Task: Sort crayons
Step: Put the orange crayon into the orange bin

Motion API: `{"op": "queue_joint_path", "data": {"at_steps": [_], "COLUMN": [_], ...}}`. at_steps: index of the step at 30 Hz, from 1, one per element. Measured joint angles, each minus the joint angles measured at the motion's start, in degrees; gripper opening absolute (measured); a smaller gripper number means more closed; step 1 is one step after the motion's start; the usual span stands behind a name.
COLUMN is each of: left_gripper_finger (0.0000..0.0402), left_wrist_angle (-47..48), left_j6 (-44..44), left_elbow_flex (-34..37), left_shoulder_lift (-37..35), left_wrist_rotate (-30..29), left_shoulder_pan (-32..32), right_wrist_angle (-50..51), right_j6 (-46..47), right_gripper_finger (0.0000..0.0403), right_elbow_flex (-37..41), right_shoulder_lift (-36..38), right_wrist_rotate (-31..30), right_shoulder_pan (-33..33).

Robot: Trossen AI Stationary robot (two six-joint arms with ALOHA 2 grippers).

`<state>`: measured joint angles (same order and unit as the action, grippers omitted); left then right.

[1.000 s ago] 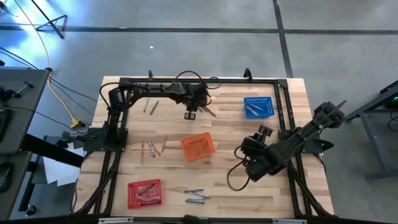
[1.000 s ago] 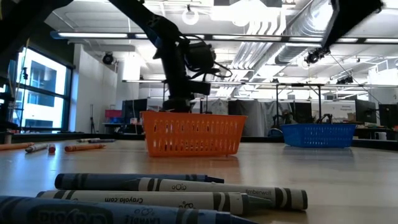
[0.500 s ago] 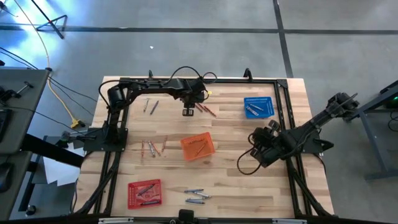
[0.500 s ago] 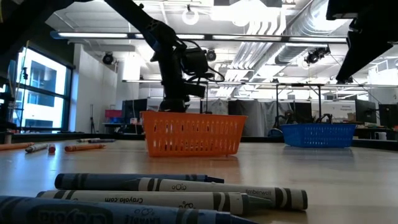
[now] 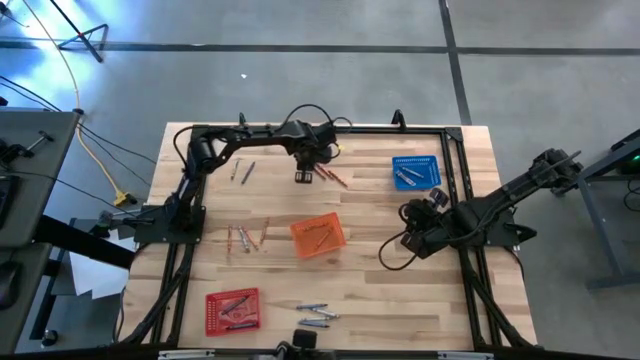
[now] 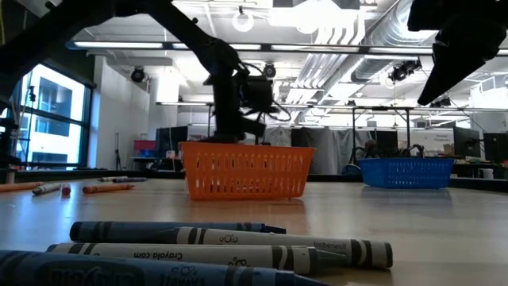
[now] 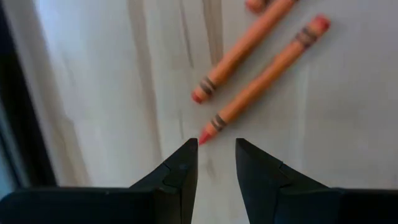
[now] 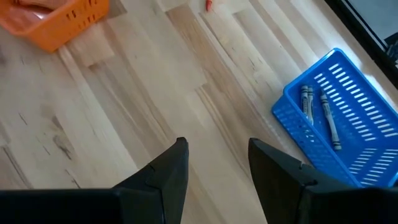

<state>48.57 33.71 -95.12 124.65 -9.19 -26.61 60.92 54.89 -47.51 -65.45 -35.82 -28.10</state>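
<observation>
Setting: robotics lab or open-plan industrial workshop. Evidence: wooden worktop (image 5: 360, 290) in a black metal frame (image 5: 320, 128), standing on a polished concrete floor (image 5: 300, 80); exposed ceiling ducts (image 6: 357, 32) and strip lights (image 6: 143, 44); further workbenches and equipment (image 6: 413, 147) behind; tall window (image 6: 48, 119); loose yellow cable (image 5: 95, 150).

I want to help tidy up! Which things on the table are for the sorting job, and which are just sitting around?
For the job: orange crayons under the open left gripper; grey crayons at the table's near edge; orange basket; blue basket; red basket.

Just there: yellow cable beside the table; right gripper, open, waiting over bare wood.
</observation>
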Motion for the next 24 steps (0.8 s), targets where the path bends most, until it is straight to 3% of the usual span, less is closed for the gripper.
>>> {"op": "queue_joint_path", "data": {"at_steps": [9, 24], "left_gripper_finger": [0.0094, 0.0094], "left_wrist_angle": [2.5, 4.8], "left_j6": [1.7, 10.6], "left_elbow_flex": [-3.7, -3.8], "left_shoulder_lift": [0.3, 2.5], "left_wrist_rotate": [4.6, 3.5], "left_shoulder_pan": [0.3, 2.5], "right_wrist_angle": [-0.4, -0.9], "right_j6": [-1.5, -2.7], "right_gripper_finger": [0.0161, 0.0161], "right_elbow_flex": [0.0, 0.0], "right_shoulder_lift": [0.0, 0.0], "right_wrist_rotate": [1.3, 1.4], "right_shoulder_pan": [0.0, 0.0]}}
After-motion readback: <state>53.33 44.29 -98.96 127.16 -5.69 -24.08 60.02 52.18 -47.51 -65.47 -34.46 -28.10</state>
